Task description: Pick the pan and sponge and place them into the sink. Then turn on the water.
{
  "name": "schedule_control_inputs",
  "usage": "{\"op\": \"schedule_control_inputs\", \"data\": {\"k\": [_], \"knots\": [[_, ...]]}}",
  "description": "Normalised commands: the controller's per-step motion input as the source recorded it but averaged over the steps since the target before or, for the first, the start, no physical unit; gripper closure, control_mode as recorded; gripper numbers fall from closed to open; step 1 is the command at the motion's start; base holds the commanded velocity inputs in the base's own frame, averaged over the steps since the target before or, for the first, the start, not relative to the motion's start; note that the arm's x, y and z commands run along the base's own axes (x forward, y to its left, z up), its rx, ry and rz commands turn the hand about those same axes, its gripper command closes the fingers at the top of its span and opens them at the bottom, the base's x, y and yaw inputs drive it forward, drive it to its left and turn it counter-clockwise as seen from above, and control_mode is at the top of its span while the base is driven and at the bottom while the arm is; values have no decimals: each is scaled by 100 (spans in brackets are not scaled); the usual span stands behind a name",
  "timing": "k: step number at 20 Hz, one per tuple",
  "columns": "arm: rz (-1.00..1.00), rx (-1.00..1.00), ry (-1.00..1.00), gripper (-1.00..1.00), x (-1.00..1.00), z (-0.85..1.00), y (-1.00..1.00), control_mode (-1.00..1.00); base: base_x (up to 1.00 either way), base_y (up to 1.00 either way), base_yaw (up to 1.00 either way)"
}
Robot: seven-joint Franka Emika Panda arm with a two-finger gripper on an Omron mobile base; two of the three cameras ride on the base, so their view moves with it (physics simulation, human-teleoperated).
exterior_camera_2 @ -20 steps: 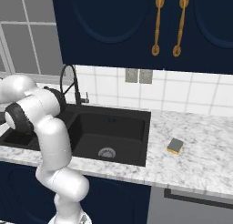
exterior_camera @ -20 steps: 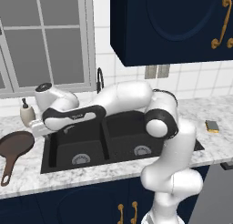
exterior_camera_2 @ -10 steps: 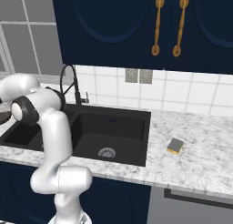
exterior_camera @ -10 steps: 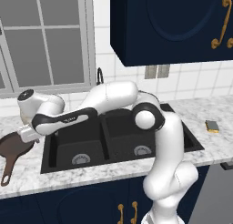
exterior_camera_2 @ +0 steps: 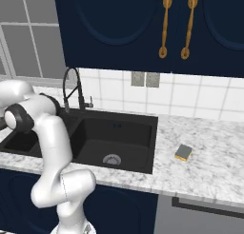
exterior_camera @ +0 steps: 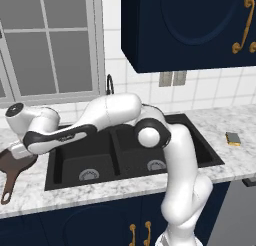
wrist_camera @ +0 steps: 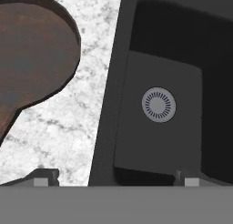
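The pan (exterior_camera: 15, 162) handle points toward the counter's front edge.

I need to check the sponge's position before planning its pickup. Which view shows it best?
The right base view: the sponge lies unobstructed on the counter, right of the sink. The left base view shows it smaller, far right.

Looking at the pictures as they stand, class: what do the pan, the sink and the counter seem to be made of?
Pan: dark brown, matte, faintly mottled; possibly coated metal or cast iron, though the look leaves it open.
Sink: flat black without shine, perhaps composite or enamel; its drain looks like slotted silver metal.
Counter: white with grey veining, like polished marble or granite.
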Motion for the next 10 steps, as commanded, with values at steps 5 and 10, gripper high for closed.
{"op": "schedule_control_inputs", "data": {"k": [5,10], "knots": [[-1,19,-1,-100,-1,-21,15,-100,0,0,0],[0,20,2,-100,-15,-9,3,-100,0,0,0]]}}
